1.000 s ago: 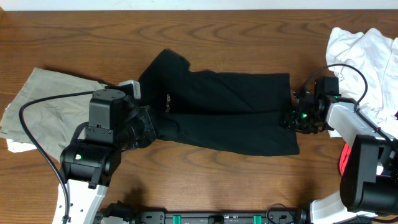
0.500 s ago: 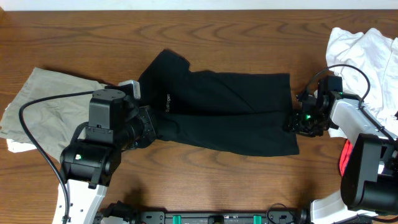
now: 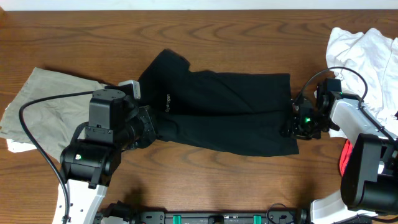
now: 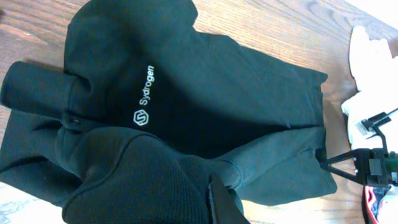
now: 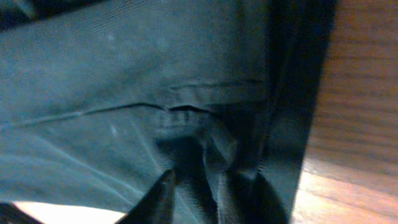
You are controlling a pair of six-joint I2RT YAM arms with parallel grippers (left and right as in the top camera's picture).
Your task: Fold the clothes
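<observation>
Holding the shirt [image 3: 230, 109] at the collar end only, I am somewhere in the middle of this job, by my reckoning. My left gripper [image 3: 148, 127] is pinched tight on the collar end, with black cloth bunching around its finger in the left wrist view. My right gripper [image 3: 293, 124] is narrowed down on the hem, and the right wrist view is showing a ridge of fabric gathered between its fingers [image 5: 163, 194], but it is still closing, not yet gripping. The shirt is lying in the middle of the table [image 3: 217, 31], running left to right, collar toward my left arm and hem toward my right. It is looking narrowed into a long band, with a lengthwise fold line running along its middle and one sleeve [image 3: 168, 62] sticking out at the far left corner. What is remaining, I am guessing, is bringing one end over the other and squaring it up. The fabric is looking black, soft and matte, with a small white logo [image 4: 144, 111] facing up. A khaki cloth [image 3: 37, 106] is lying beside my left arm, folded or not I cannot tell, and a white cloth [image 3: 367, 50] is sitting crumpled at the far right, not yet folded.
</observation>
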